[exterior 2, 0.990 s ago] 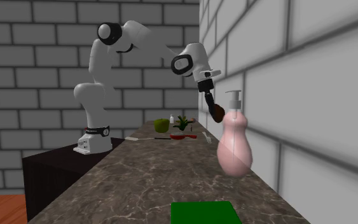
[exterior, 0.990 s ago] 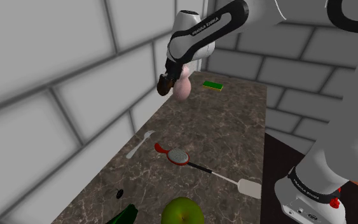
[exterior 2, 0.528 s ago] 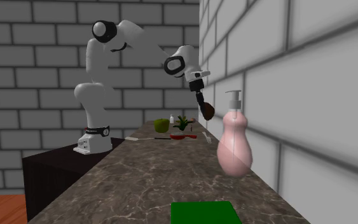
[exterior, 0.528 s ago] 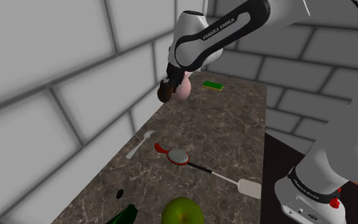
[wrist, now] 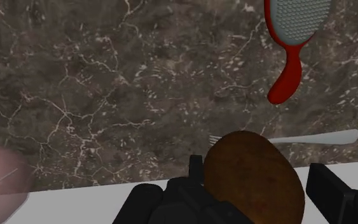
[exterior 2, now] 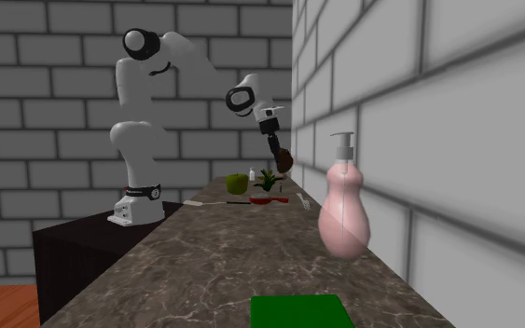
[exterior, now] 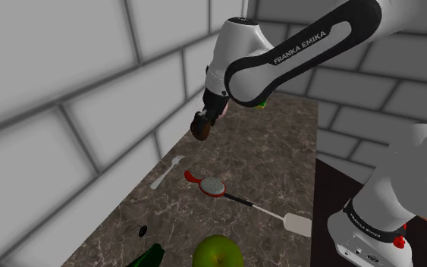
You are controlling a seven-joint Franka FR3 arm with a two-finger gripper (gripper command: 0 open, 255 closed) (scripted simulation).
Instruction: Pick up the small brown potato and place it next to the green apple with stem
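My black gripper (exterior: pixel 201 127) is shut on a small dark brown potato (exterior: pixel 199 130) and carries it high over the dark marble counter (exterior: pixel 265 159), close to the brick wall. From the second exterior view the potato (exterior 2: pixel 284 160) hangs under the gripper (exterior 2: pixel 282 157) beyond the pink bottle. Through the wrist camera the potato (wrist: pixel 254 176) sits clasped between the two fingers (wrist: pixel 331 188). The green apple (exterior: pixel 218 252) lies at the shoulder view's bottom edge and appears as a small green ball (exterior 2: pixel 237 184) far down the counter.
A red-handled hairbrush (exterior: pixel 211 183), a white spatula (exterior: pixel 280 218) and a white fork (exterior: pixel 165 171) lie between gripper and apple. A pink pump bottle (exterior 2: pixel 344 207) and green sponge (exterior 2: pixel 300 310) stand near the second exterior camera. A green plant (exterior 2: pixel 268 178) sits by the apple.
The arm has carried the held potato away from the pink bottle, lower and along the counter toward the hairbrush and apple. The grip has stayed shut.
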